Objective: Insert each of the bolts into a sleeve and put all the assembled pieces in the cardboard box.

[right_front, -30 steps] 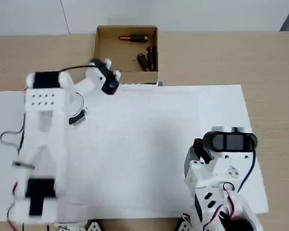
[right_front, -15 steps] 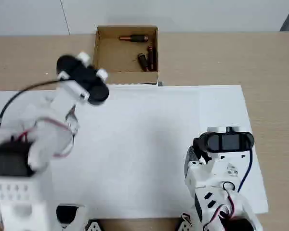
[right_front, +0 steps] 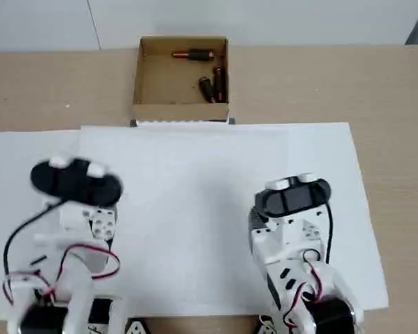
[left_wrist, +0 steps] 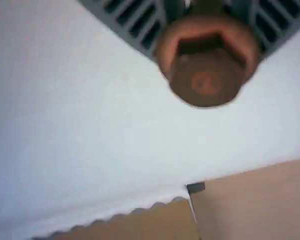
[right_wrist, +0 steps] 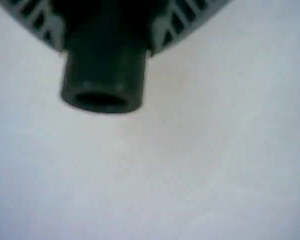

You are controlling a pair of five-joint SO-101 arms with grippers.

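My left gripper (left_wrist: 205, 30) is shut on a copper-coloured bolt (left_wrist: 206, 80), whose round end faces the left wrist camera above the white paper. The right gripper (right_wrist: 106, 25) is shut on a black sleeve (right_wrist: 102, 80), its open end hanging just over the paper. From above, the left arm (right_front: 75, 182) sits at the front left and the right arm (right_front: 292, 198) at the front right, each hiding its own gripper. The cardboard box (right_front: 148, 76) stands at the table's far edge and holds three assembled pieces (right_front: 210, 85). A tan box wall (left_wrist: 140, 225) lies beyond the paper's jagged edge.
A large white paper sheet (right_front: 195, 209) covers the table between the arms and the box. Bare wooden tabletop (right_front: 320, 83) surrounds the box on both sides. A small dark marker (left_wrist: 195, 187) sits at the paper's far edge.
The left arm has pulled back from beside the box to the front left of the table. The right arm has shifted a little to the left and away from the front edge.
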